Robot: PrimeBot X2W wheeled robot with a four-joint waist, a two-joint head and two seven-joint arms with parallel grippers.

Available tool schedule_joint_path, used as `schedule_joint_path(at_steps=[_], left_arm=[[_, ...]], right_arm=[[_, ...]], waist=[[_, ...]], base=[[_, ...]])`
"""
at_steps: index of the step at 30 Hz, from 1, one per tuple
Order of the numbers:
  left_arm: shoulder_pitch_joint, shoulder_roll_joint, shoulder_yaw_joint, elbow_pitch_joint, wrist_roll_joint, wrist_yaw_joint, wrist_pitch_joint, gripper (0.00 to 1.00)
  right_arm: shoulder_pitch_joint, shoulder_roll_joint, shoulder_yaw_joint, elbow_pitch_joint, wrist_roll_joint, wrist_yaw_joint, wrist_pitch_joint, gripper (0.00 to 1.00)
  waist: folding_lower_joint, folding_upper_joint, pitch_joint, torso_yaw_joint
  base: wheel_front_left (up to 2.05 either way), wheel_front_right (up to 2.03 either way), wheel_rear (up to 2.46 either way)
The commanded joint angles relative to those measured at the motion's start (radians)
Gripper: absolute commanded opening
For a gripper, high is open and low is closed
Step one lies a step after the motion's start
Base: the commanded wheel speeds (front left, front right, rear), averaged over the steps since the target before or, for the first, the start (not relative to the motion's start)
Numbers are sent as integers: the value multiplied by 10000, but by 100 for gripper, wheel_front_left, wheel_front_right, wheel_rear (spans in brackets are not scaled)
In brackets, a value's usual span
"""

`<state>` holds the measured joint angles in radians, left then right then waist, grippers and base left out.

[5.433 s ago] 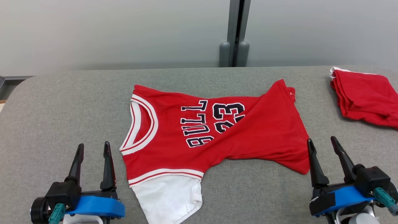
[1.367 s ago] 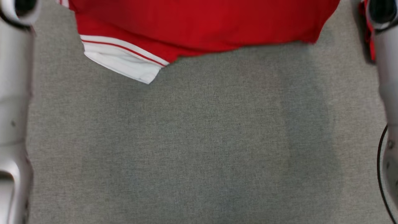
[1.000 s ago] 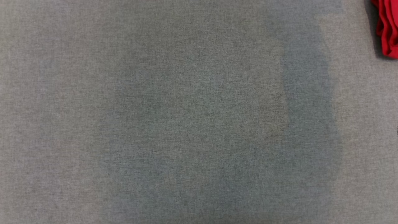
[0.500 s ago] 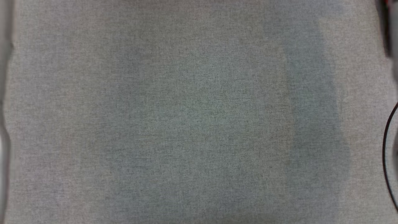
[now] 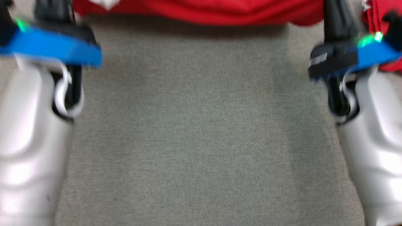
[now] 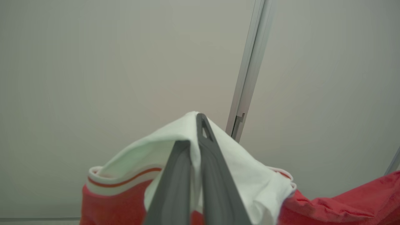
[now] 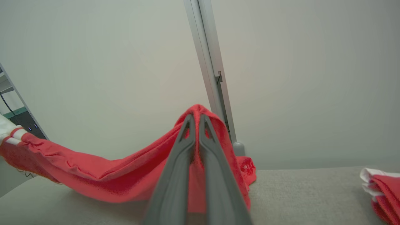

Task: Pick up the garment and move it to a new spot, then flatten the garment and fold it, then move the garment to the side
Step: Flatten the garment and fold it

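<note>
**Garment in transit.** The red-and-white garment (image 5: 201,12) hangs slung between the two end effectors, over the far part of the grey table (image 5: 194,131). Whether its lowest fold touches the surface cannot be told.

- **Left end effector (image 6: 193,134):** fingers pressed together on the white sleeve panel.
- **Right end effector (image 7: 195,120):** fingers pressed together on a red corner of the cloth.

**Handling.** The fabric sags in a shallow curve between the grips and drapes in soft folds. It therefore reads as light, limp and not fragile. A thin knit may slip from so narrow a pinch if pulled hard. Corners and banded edges appear the best holds, since tension between them spreads the panel flat.

**Room.** A broad bare stretch of table lies below and toward the robot. A folded red pile (image 7: 382,187) lies on the table to the right, near the right end effector. A wall with an upright post (image 7: 206,62) stands behind the table.
</note>
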<state>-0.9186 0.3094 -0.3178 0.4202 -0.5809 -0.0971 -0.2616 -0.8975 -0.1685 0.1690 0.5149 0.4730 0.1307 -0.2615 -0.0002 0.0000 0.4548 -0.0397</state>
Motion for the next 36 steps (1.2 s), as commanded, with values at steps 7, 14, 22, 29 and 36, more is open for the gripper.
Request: schedule_joint_path(at_steps=[7, 14, 22, 29, 36], left_arm=[[3608, -253, 440, -1541, 282, 356, -44, 0], [6427, -503, 649, -2453, 157, 657, -45, 0], [8929, -622, 341, -3364, 19, 959, 18, 0], [10193, -619, 191, -3864, -100, 1204, 146, 0], [10823, -512, -146, -4388, 22, 1326, 436, 0]], right_arm=[[3065, -269, 146, -1304, 188, 1, -49, 0], [5319, -551, 225, -1741, 430, 1, -49, 0], [7632, -569, -27, -2382, 545, 1, -49, 0], [9191, -407, -366, -2921, 377, 1, -51, 0], [10255, -78, -896, -3634, 106, 1, 289, 0]], waist=[[2, 0, -949, 126], [2, 0, -1912, 219], [2, 0, -2623, 407], [2, 0, -3061, 631], [2, 0, -3203, 815]], base=[[0, 0, 0], [0, 0, 0], [0, 0, 0], [0, 0, 0], [0, 0, 0]])
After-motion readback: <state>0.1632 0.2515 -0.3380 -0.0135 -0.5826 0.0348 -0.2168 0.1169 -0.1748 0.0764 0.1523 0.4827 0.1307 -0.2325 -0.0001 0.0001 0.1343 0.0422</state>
